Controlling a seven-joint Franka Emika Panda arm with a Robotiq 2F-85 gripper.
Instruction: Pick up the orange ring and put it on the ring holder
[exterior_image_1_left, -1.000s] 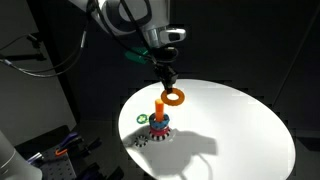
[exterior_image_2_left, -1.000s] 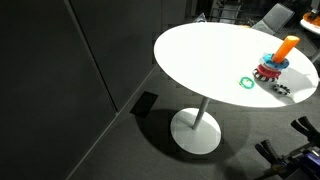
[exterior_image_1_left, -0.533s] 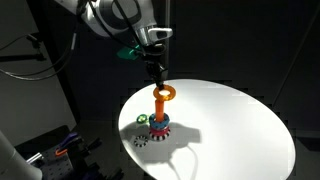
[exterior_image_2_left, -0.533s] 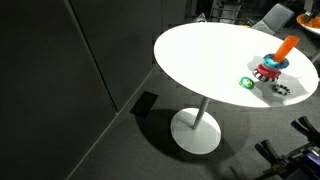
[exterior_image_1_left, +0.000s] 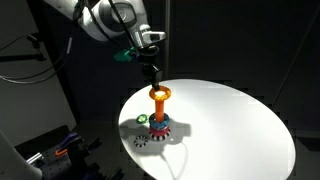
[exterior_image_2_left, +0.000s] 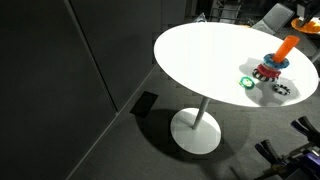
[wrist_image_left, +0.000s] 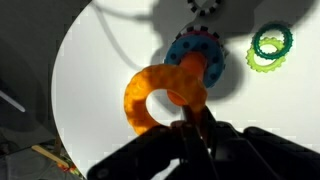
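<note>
**Hand status.** My hand (exterior_image_1_left: 153, 80) is closed narrow on the orange ring (exterior_image_1_left: 160, 93). In the wrist view the fingers pinch one side of the rim and leave the hole free.

**Ring position.** The ring hangs directly above the ring holder (exterior_image_1_left: 160, 122), a little higher than the tip of its peg (exterior_image_1_left: 160, 106) and clear of the counter (exterior_image_1_left: 240, 125). It lies nearly flat, so its hole axis runs close to vertical, roughly in line with the peg.

**Governing relation.** The coming move turns on where the hole sits relative to the peg tip.
- In an exterior view the two appear lined up.
- In the wrist view the peg tip shows against the gripped side of the rim. The open hole sits to the side of the peg away from the green ring (wrist_image_left: 270, 45).
- That camera looks in at an angle, so the offset may be only apparent.
- I judge the alignment unconfirmed; a small sideways correction may be needed before lowering.

**Not determinable.**
- I cannot tell whether the peg tip is lined up with the hole.
- In an exterior view the ring holder (exterior_image_2_left: 270, 68) stands close to the frame edge. The space above it is partly cut off, so only part of the hand and ring can be seen there.
- The fingertips in the wrist view are dark and blurred.

**Bystanders.** The green ring lies just beside the holder's base and the black dotted ring (exterior_image_1_left: 143, 139) lies near it. Both are apart from the peg.
</note>
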